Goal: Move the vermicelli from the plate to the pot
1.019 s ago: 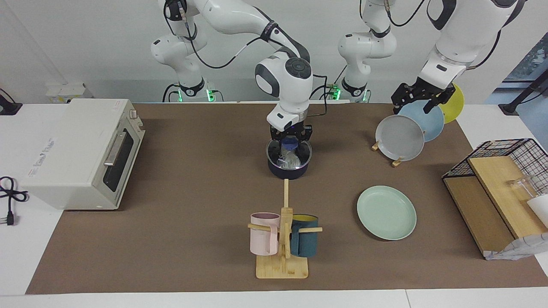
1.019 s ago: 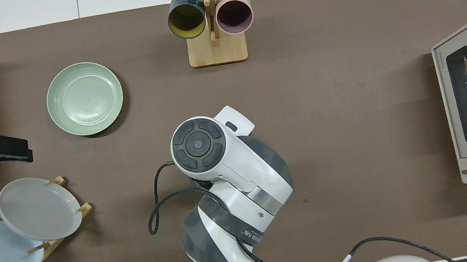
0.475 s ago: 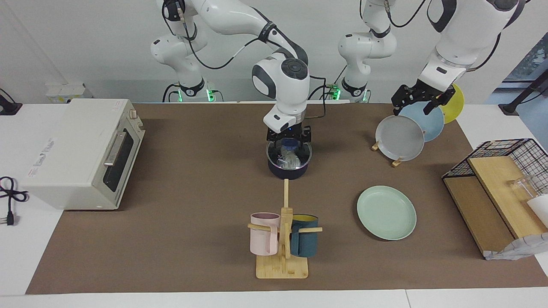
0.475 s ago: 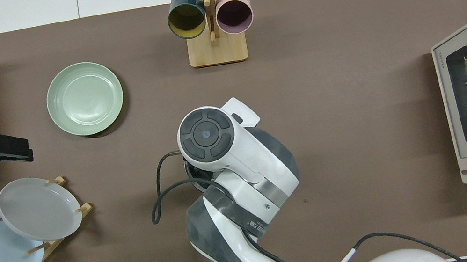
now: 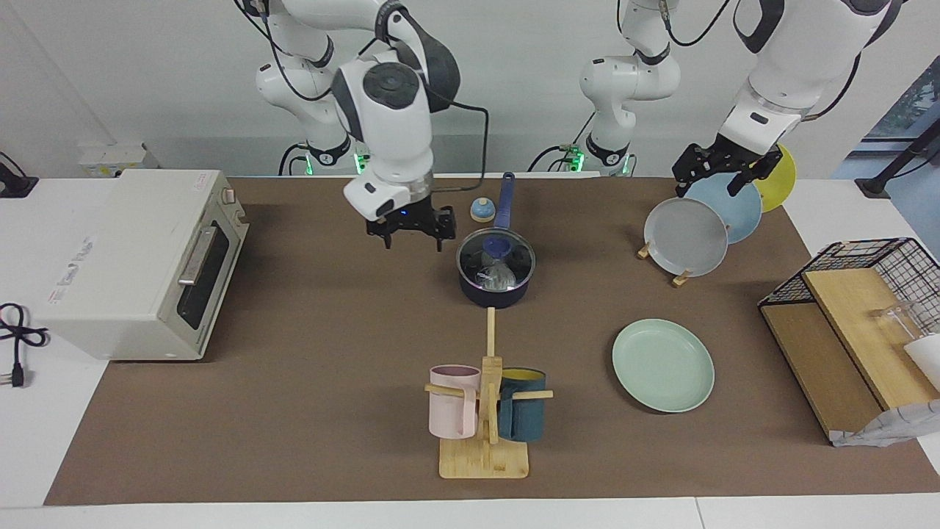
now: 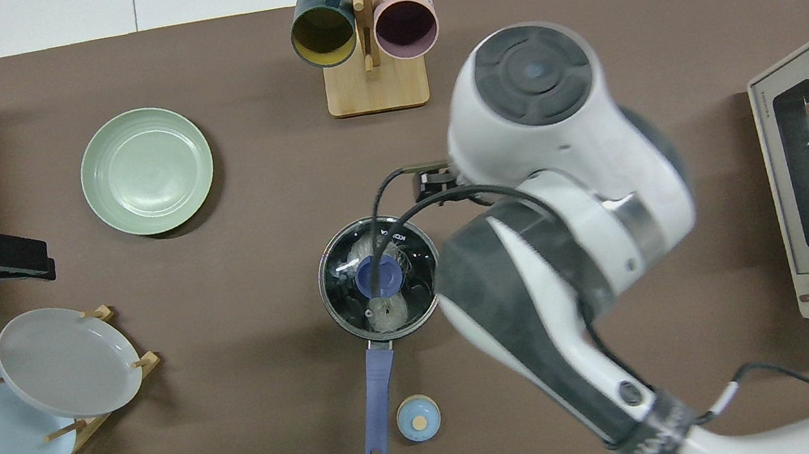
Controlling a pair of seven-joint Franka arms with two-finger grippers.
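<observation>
The dark navy pot (image 5: 493,292) stands mid-table with its long blue handle (image 5: 504,198) pointing toward the robots. A glass lid with a blue knob (image 5: 497,246) lies on it. The whitish vermicelli (image 5: 499,278) shows inside through the lid, also in the overhead view (image 6: 388,313). The mint-green plate (image 5: 663,365) lies bare, farther from the robots, toward the left arm's end. My right gripper (image 5: 411,236) hangs open and empty above the mat beside the pot, toward the right arm's end. My left gripper (image 5: 711,184) waits open over the plate rack.
A rack holds grey (image 5: 685,236), light blue and yellow plates. A mug tree (image 5: 486,411) with pink and teal mugs stands farther out than the pot. A toaster oven (image 5: 139,261) is at the right arm's end. A small blue round piece (image 5: 481,211) lies by the handle. A wire basket (image 5: 866,294) sits at the left arm's end.
My right gripper has lifted off the lid's blue knob and swung away from the pot toward the right arm's end, leaving the lid on the pot. The left arm has not moved.
</observation>
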